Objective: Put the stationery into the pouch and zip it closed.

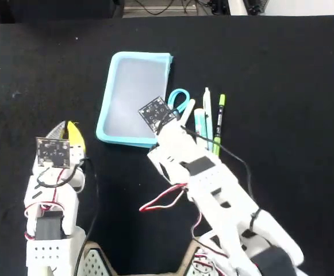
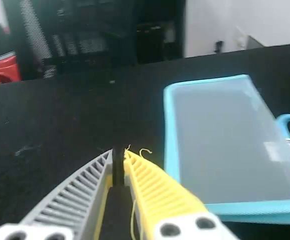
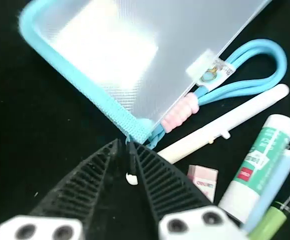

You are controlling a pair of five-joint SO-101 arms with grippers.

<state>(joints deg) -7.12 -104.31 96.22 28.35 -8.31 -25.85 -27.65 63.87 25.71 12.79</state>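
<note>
Pouch (image 1: 133, 98) lengthwise near-to-far, slightly tilted, pens (image 1: 219, 121) parallel just beside it

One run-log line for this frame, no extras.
left end effector: shut, beside pouch | right end effector: shut, at pouch corner | white pen, glue stick, eraser, green pen: outside pouch

Light: bright and even, from above you | Glare: white patch on the clear face of the pouch (image 3: 110, 45) in your right wrist view, milky sheen in the high view | Shadows: hardly any on your black table (image 1: 281, 69) | Background: bright white wall (image 2: 244, 20) beside dark shelves (image 2: 85, 35).
</note>
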